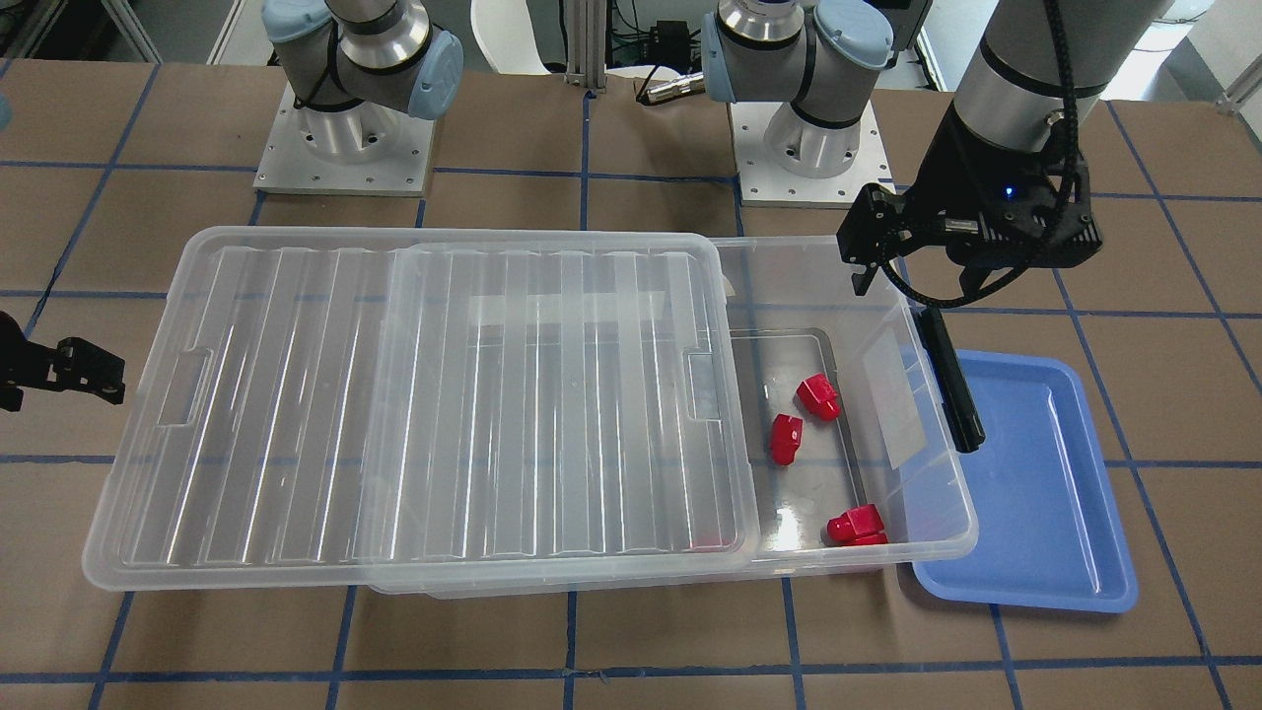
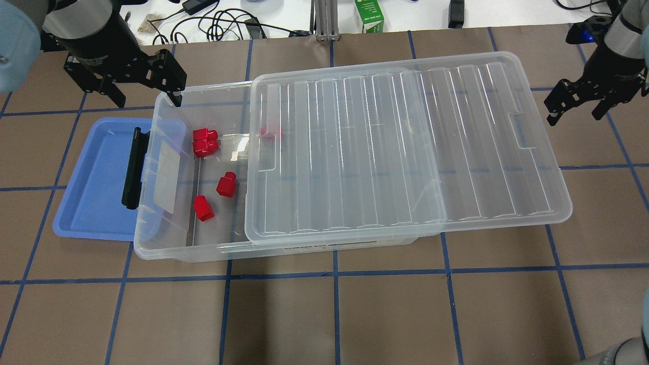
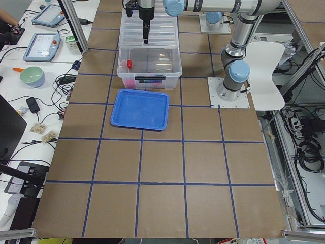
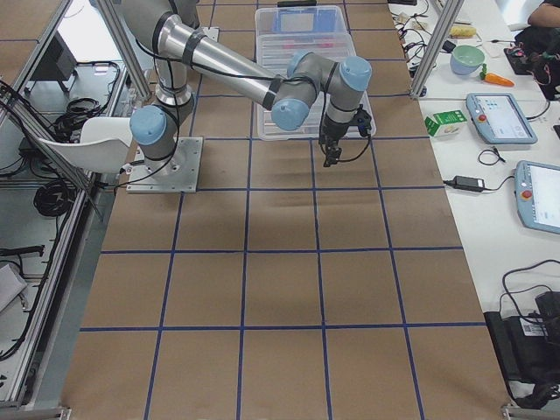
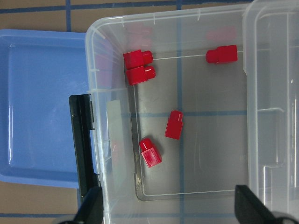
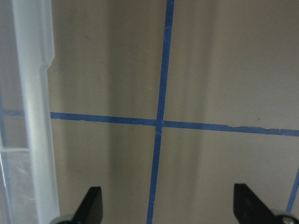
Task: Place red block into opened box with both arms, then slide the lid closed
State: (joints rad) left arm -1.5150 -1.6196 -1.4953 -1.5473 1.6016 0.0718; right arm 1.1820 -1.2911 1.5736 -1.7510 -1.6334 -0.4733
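The clear box (image 2: 167, 243) lies across the table, uncovered at my left end. The ribbed clear lid (image 2: 405, 147) covers the rest and overhangs the far end. Several red blocks lie in the uncovered part: a pair (image 2: 205, 140) by the back wall, one (image 2: 226, 184) mid-floor, one (image 2: 204, 208) nearer the front, and one (image 5: 221, 54) at the lid's edge. My left gripper (image 2: 147, 99) hovers open and empty over the middle of the box's uncovered part. My right gripper (image 2: 577, 114) is open and empty beside the lid's overhanging end, apart from it.
A blue tray (image 2: 96, 182) sits at the box's uncovered end, partly under it, next to the black clip (image 2: 133, 167). Arm bases (image 1: 345, 128) stand in front of the box. Cables and a green carton (image 2: 369, 15) lie beyond the table's far edge.
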